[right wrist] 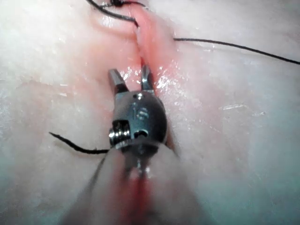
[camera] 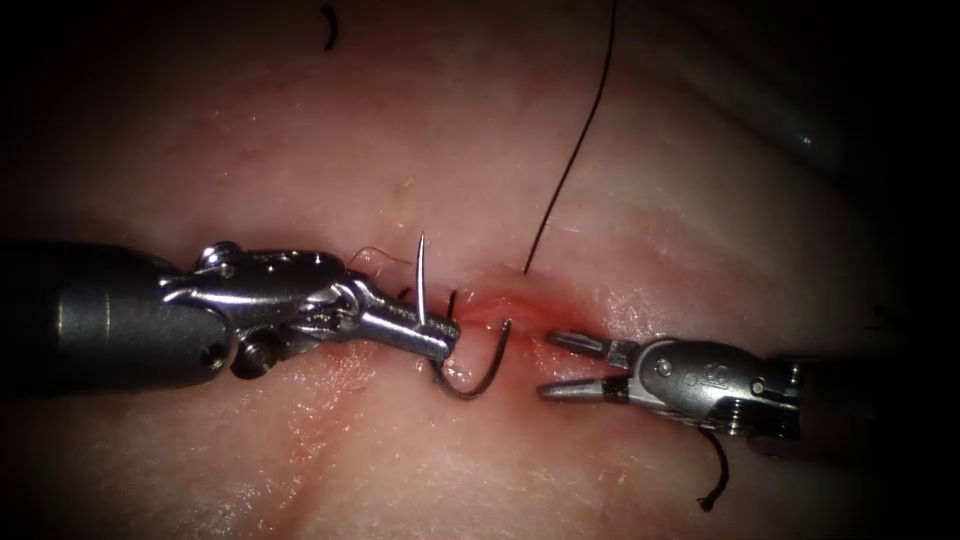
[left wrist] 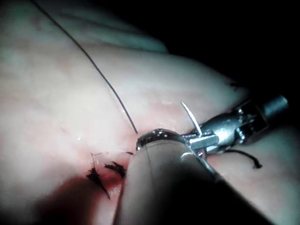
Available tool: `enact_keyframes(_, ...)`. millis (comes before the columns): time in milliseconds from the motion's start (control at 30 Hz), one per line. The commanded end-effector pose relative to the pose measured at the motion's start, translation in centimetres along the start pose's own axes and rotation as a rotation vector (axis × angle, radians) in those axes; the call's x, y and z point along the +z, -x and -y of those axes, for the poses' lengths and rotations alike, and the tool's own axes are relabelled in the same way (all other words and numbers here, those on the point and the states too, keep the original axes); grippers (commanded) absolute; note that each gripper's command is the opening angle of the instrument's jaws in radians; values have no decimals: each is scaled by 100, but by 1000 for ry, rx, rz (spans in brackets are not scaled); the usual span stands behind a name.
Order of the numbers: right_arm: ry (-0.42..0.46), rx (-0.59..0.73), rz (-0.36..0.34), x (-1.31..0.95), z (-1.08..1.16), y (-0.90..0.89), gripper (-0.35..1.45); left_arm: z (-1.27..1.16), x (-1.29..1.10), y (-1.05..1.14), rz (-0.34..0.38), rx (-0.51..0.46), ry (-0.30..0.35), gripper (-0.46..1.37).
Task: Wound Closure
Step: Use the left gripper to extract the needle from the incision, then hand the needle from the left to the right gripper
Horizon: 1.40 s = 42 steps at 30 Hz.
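Left fingers point(camera: 440, 335) clamped, right fingers point(camera: 565, 345) parted

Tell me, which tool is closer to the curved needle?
Left. The left tool is shut on the needle near its pointed end. The right tool waits open just right of it, holding nothing.

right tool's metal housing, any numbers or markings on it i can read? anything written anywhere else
Right arm's tool: engraved marks on its round metal housing, seen in the endoscope and right wrist views; they look like two digits but are too small and blurred to read for certain.
Left arm's tool: no readable text.
Tissue, needle, thread: no text.
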Motion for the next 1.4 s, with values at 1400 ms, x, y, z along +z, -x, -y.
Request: enact_keyframes(1400, 8, 49, -2, 5, 5, -5, 33, -73, -27, -85, -91, 1300, -433, -35)
